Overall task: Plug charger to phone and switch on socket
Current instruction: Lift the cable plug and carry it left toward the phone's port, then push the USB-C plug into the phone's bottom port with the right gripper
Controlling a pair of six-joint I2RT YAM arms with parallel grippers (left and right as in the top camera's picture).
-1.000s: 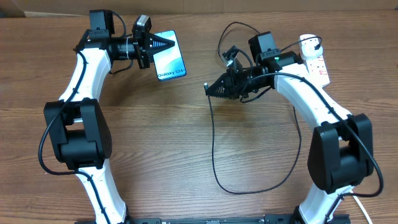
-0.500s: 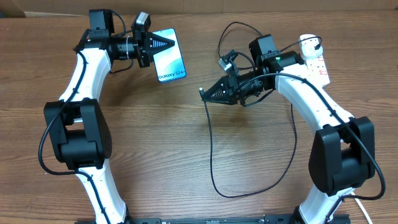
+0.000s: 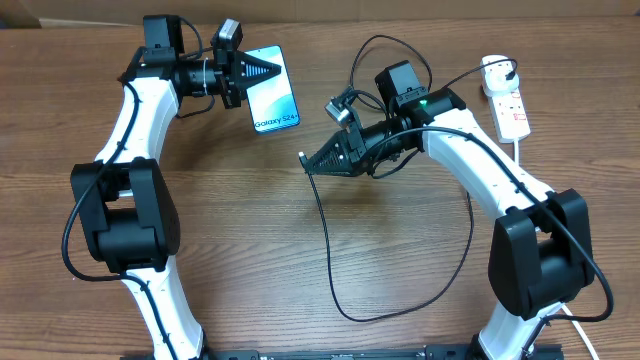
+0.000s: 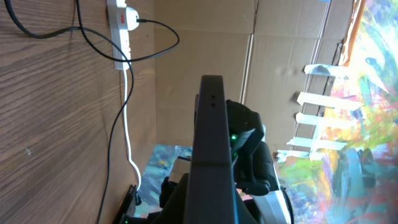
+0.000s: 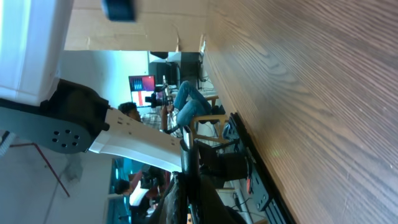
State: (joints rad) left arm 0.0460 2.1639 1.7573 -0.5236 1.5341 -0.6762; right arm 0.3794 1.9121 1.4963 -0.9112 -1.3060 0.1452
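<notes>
The phone (image 3: 276, 92), its light blue screen reading "Galaxy S24", is held tilted at the back left by my left gripper (image 3: 258, 71), which is shut on its left edge. In the left wrist view the phone (image 4: 212, 143) shows edge-on as a dark slab. My right gripper (image 3: 310, 160) is shut on the charger's small black connector tip (image 3: 303, 158), to the right of and below the phone and apart from it. The charger cable (image 3: 335, 260) loops down over the table and back up to the white plug (image 3: 497, 68) in the socket (image 3: 510, 108). The tip (image 5: 188, 163) shows between the right fingers.
The white power strip lies at the back right, with its thick white lead (image 3: 518, 150) running toward the right arm. It also shows in the left wrist view (image 4: 120, 31). A cardboard wall (image 4: 205, 37) stands behind the table. The cable loop lies on the table between the two arms.
My right gripper has moved left and slightly down toward the phone with the connector tip, dragging the cable loop with it. The left arm and phone have not moved.
</notes>
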